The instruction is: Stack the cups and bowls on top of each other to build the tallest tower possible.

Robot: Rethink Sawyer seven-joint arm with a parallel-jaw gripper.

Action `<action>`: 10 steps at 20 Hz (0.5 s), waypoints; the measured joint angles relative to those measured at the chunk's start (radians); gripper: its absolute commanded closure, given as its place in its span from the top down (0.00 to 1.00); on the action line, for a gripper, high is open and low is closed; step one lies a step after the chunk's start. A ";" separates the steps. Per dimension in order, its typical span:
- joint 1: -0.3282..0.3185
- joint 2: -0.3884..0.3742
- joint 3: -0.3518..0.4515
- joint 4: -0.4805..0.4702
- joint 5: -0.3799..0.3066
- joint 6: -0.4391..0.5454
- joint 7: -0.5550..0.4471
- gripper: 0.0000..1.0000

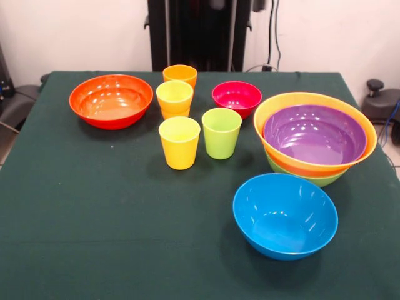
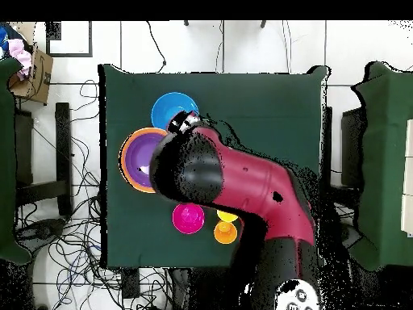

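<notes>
Here, purple bowl [image 1: 315, 134] nested, blue bowl [image 1: 285, 215] apart

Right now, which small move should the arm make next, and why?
Probably descend toward the blue bowl: it stands alone beside the nested stack, whose innermost is the purple bowl, and the gripper hovers near it in the overhead view.

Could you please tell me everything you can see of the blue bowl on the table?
The blue bowl is a glossy, round, plastic-looking bowl with a smooth rim and tapering walls. It stands upright and empty on the green tablecloth, nearest the front camera, apart from the other dishes. The nested stack of bowls sits just behind it without touching. From overhead, the arm covers part of its edge.
</notes>
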 measured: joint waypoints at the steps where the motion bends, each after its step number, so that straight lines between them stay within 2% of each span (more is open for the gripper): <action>1: -0.017 -0.004 0.012 0.000 -0.009 0.014 -0.010 1.00; 10: -0.134 -0.016 0.119 -0.002 -0.080 0.112 -0.098 1.00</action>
